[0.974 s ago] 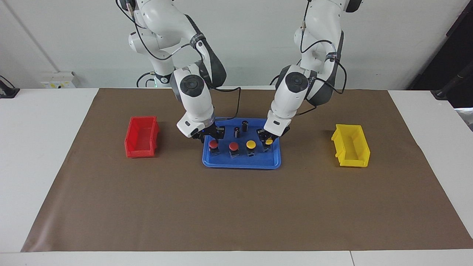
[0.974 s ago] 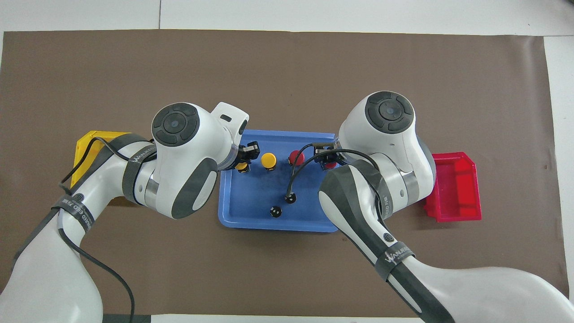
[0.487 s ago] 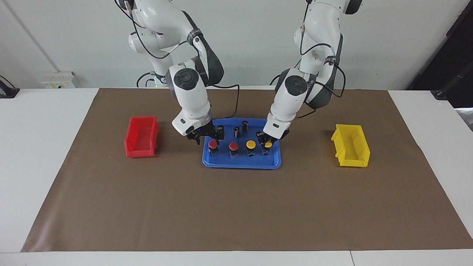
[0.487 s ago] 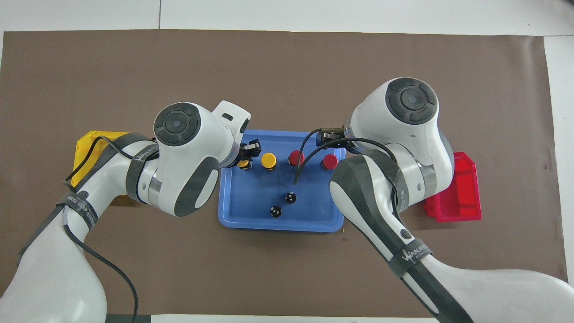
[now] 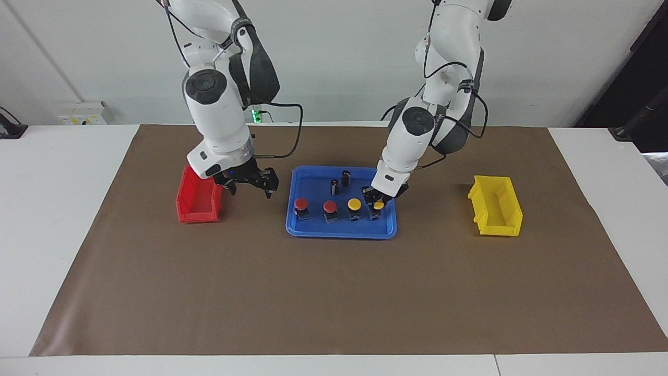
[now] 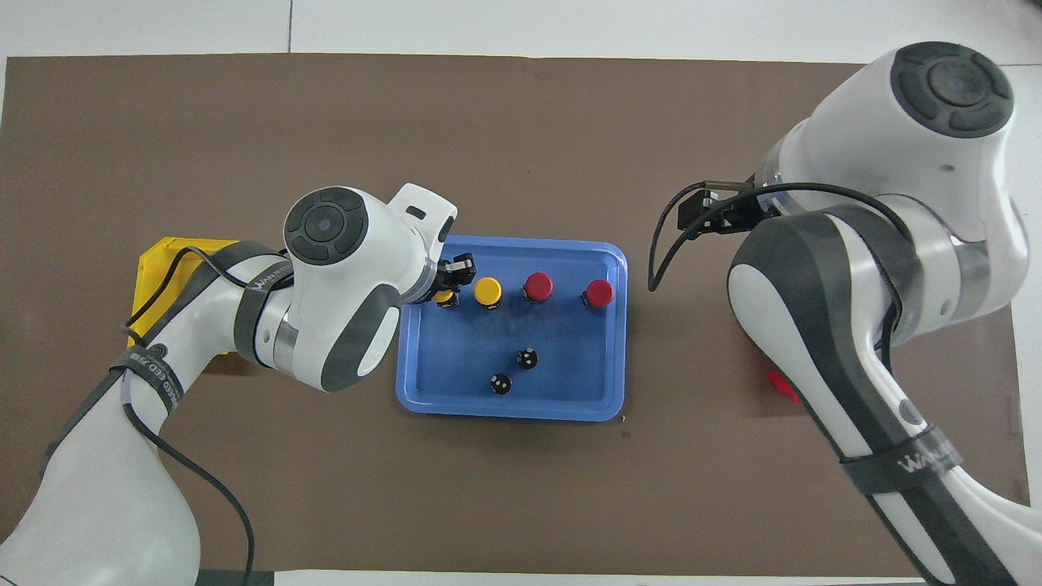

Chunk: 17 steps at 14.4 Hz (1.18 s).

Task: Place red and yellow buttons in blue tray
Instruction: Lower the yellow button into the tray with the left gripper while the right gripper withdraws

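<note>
From the facing view, the blue tray (image 5: 341, 230) sits mid-bench with all four buttons in a row across its part farther from the robots: two red buttons (image 5: 301, 207) toward the right arm's end, then a yellow button (image 5: 354, 208), then a second yellow button (image 5: 378, 208) under the left hand (image 5: 377, 200). The left hand is clamped shut on that last yellow button, fingertips low around its cap. The right hand (image 5: 249, 186) hangs over bare brown mat between the red bin (image 5: 199, 194) and the tray, fingers spread wide and empty. Two dark cylinders (image 5: 339, 183) stand in the tray, nearer the robots than the row.

From overhead, the left hand (image 6: 453, 278) hides most of its yellow button (image 6: 443, 298); the other yellow (image 6: 488, 290) is just beside it. The right hand (image 6: 710, 210) is well apart from the tray (image 6: 562, 403).

These buttons look light and rigid. The round caps seem smooth and likely to slip, so I judge the blocky dark base the surer hold, pinched across its flat sides. They look steady enough to stay upright on release.
</note>
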### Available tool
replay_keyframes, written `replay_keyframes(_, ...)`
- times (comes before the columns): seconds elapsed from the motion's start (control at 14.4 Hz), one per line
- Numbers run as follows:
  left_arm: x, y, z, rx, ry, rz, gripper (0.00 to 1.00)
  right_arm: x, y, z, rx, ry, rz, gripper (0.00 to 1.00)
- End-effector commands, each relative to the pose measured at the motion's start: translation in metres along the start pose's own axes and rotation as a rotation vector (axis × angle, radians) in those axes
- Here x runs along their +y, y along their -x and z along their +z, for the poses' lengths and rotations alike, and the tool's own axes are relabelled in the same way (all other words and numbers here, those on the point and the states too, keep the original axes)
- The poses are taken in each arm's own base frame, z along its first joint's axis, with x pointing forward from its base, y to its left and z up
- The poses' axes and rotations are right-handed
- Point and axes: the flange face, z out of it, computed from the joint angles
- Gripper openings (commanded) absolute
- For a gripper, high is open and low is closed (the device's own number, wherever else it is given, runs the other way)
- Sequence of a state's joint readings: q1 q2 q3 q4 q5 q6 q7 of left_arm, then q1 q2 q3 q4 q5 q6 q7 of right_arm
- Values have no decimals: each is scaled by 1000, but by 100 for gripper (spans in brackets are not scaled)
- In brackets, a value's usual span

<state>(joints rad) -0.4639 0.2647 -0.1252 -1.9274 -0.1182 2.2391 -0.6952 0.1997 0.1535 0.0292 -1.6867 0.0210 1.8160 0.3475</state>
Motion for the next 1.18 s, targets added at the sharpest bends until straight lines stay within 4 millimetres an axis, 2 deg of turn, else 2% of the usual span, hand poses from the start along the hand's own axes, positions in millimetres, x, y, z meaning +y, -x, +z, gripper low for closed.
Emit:
replay_keyframes(0.0,5,0,8,2,12,14,17,40,-2,-28,10,2,-22,100)
replay_keyframes(0.14,6,0,8,0,11,14,51,69,3,-51,21,0,-5,100)
replay_keyframes(0.21,4,-1,7,-2,7,14,56,84,8,-64,25,1,-13,100)
replay_keyframes(0.35,4,1,2,-7,3,14,57,103,25,-91,21,4,-51,100)
replay_keyframes(0.42,2,1,-1,-17,-6,12,57,110,32,-98,11,6,-56,100)
replay_keyframes(0.56,1,1,-22,-34,-18,12,57,127,37,-102,-7,10,-64,100)
replay_keyframes(0.77,-11,-1,-74,-65,-46,19,57,128,45,-93,-34,14,-75,100)
replay_keyframes(0.83,-16,1,-95,-69,-51,28,60,128,47,-96,-30,12,-77,100)
replay_keyframes(0.9,-23,4,-115,-73,-62,34,67,127,47,-96,-30,12,-79,100)
replay_keyframes(1.04,-77,-11,-163,-55,-52,83,78,125,48,-96,-33,12,-82,100)
replay_keyframes(1.11,-106,-22,-179,-58,-50,140,88,125,48,-96,-32,14,-83,100)
